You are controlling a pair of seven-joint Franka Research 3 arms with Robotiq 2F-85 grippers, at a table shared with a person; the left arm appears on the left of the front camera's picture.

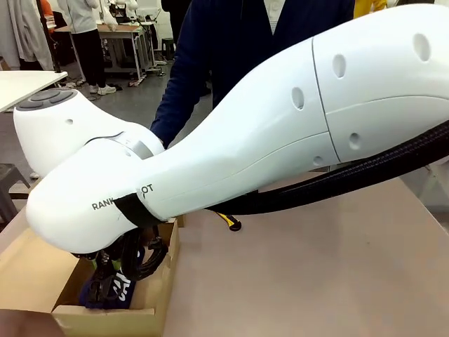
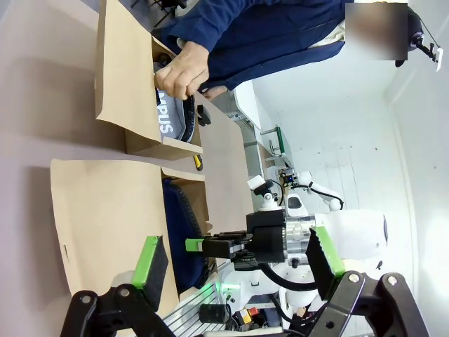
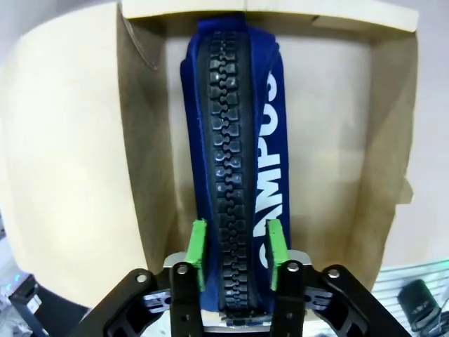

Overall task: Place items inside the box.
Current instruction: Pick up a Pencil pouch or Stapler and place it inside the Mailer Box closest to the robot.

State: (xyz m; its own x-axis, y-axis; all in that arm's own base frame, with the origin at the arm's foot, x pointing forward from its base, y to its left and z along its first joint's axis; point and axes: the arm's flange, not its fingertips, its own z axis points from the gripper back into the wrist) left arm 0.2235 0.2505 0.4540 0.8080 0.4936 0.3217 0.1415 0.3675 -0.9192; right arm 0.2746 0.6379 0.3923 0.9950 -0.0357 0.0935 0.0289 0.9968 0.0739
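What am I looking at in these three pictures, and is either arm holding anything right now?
Two white robot arms work at a table opposite a person. The front picture looks across the table: the right arm reaches down into a cardboard box. The right wrist picture looks along the right arm's fingers: they straddle a navy pouch lettered CAMPUS lying in that box; whether they pinch it I cannot tell. The left wrist picture shows the left arm's fingers wide open, holding nothing, and farther off the person's hand at a second box.
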